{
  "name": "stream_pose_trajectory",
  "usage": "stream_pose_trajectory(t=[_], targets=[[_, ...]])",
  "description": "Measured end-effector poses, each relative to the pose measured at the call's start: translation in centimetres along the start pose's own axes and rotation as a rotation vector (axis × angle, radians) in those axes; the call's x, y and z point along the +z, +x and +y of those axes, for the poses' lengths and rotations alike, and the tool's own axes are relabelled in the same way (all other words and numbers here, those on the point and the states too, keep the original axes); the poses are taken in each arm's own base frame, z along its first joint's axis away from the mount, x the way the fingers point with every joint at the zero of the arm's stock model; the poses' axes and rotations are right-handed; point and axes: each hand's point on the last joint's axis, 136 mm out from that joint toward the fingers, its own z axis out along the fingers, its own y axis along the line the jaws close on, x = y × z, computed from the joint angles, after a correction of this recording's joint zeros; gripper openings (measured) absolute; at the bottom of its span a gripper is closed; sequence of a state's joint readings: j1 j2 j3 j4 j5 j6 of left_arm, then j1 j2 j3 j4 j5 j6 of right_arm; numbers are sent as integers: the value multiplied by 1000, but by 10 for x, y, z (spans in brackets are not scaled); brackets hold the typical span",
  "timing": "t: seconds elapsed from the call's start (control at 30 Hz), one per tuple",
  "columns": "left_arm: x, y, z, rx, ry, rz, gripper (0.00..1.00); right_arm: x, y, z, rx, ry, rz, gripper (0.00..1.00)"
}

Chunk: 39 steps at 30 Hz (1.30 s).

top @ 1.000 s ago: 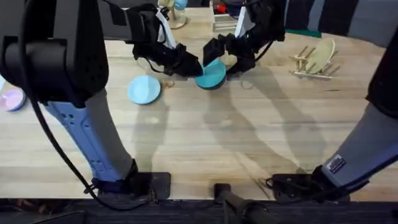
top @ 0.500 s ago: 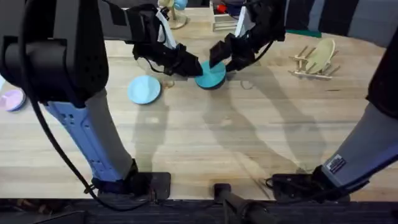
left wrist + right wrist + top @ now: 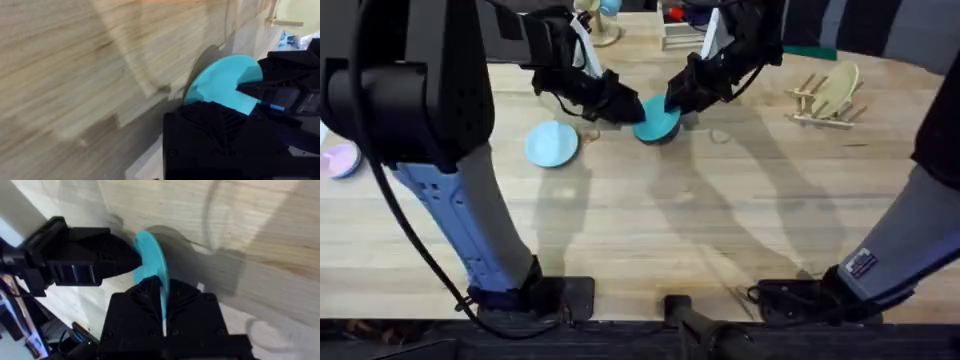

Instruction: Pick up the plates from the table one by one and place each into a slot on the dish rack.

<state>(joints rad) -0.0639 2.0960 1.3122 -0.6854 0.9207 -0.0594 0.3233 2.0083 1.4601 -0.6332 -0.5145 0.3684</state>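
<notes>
Four plates on the worktop, one rack at the far right. Wooden dish rack of thin dowels, already carrying a pale yellowish plate stood on edge between them. Teal plate tilted up off the wood near the middle of the far side, caught between both arms. Right gripper with jaws nearly together, clamped on the teal plate's rim, the thin edge of the disc running straight between the two black fingers in the right wrist view. Left gripper pressed against the opposite rim of that plate; jaws together. Teal plate round, flat, bright turquoise, casting a shadow on the planks. Pale sky-blue plate lying flat just to the left, apart from both grippers.
</notes>
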Motion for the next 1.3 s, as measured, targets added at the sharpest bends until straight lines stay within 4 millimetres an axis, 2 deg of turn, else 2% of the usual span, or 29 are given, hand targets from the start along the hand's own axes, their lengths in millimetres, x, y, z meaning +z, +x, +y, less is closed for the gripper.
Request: stream_pose_trajectory(t=[0.17,0.3,0.37,0.5,0.6,0.7,0.87,0.9,1.3], targets=[[-3,3,-1,-1,-37,26,40,-3,7,4,-38,-4,22,31],[-12,4,-5,24,-97,32,41,-15,13,10,-78,18,19,32],[-23,1,-15,53,-128,14,41,-26,14,11,-102,44,1,31],[-56,-8,-45,141,-185,-54,41,-49,18,10,-144,110,-32,32],[-81,-8,-69,202,-225,-98,41,-71,23,11,-176,162,-62,31],[-100,-2,-84,242,-272,-133,41,-96,29,13,-205,211,-95,31],[-127,12,-96,274,-366,-174,41,-139,43,13,-231,292,-159,31],[-143,21,-102,288,-420,-201,41,-168,50,11,-227,328,-212,31],[-204,51,-123,355,-633,-352,41,-291,89,-21,-115,497,-509,31]])
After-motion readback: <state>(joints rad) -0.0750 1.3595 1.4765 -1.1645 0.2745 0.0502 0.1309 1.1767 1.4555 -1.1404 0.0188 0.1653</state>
